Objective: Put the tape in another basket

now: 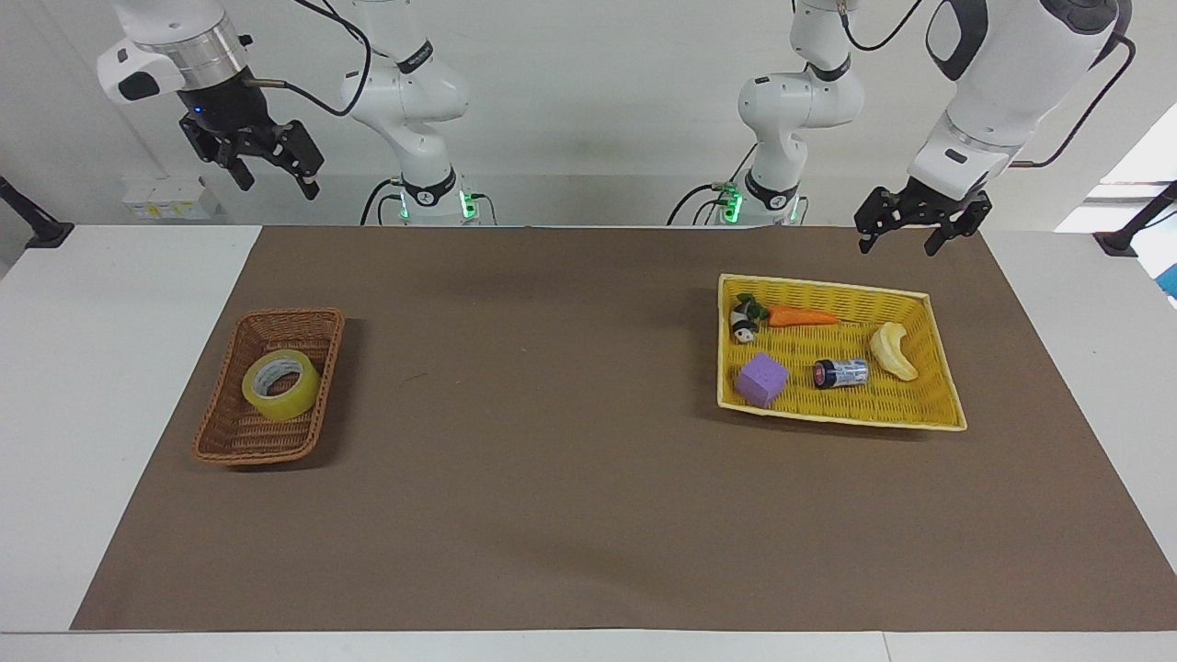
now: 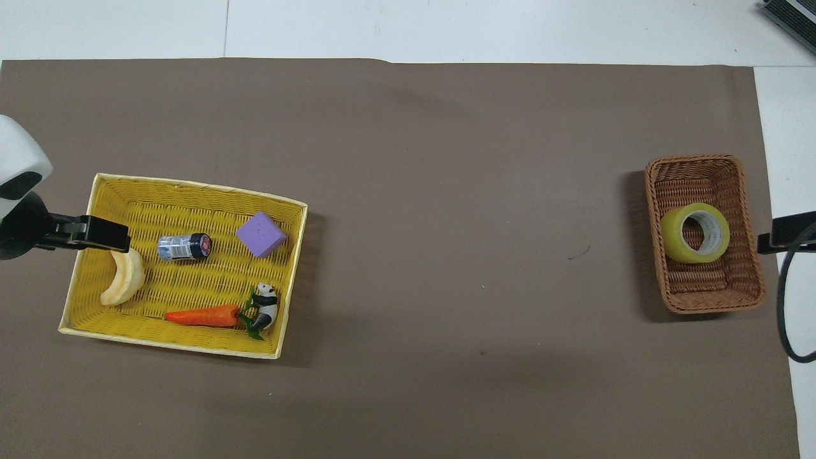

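Observation:
The yellow tape roll (image 1: 280, 384) lies tilted in the brown wicker basket (image 1: 230, 441) at the right arm's end of the table; it also shows in the overhead view (image 2: 695, 233), inside the basket (image 2: 714, 296). My right gripper (image 1: 279, 179) is open and empty, raised high in the air near the table's right-arm end, apart from the basket. Its tip shows in the overhead view (image 2: 781, 233) beside the basket. My left gripper (image 1: 898, 244) is open and empty, and waits above the outer short edge of the yellow tray (image 1: 947, 405).
The yellow woven tray (image 2: 80, 299) at the left arm's end holds a pale banana-shaped piece (image 2: 124, 280), a small can (image 2: 185, 247), a purple cube (image 2: 261, 234), a carrot (image 2: 204, 315) and a panda figure (image 2: 264, 306). A brown mat (image 1: 552, 441) covers the table.

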Tool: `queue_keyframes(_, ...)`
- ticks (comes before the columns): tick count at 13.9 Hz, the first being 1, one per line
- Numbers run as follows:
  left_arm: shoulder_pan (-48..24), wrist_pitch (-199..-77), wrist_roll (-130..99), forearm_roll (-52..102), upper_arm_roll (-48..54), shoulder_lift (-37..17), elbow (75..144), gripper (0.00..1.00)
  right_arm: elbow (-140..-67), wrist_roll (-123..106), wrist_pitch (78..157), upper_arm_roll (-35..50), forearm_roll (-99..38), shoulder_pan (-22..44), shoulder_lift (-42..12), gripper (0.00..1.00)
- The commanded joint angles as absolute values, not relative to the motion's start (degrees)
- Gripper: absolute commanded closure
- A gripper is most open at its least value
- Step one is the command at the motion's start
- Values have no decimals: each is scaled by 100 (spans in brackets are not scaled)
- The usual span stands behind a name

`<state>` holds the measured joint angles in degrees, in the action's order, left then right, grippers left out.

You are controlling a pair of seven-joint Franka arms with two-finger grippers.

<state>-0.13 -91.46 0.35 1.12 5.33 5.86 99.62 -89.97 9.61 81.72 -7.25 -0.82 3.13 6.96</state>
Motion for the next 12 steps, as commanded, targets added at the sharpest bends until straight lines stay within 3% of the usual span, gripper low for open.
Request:
queue_keyframes(1,62,-9035,97,-9,589,554,9870,0,-8956,923,8314,-510,-79,88,650,0)
queue_keyframes(12,62,-9035,97,-9,589,554,9870,0,-8965,932,8350,-519,-53,158,650,0)
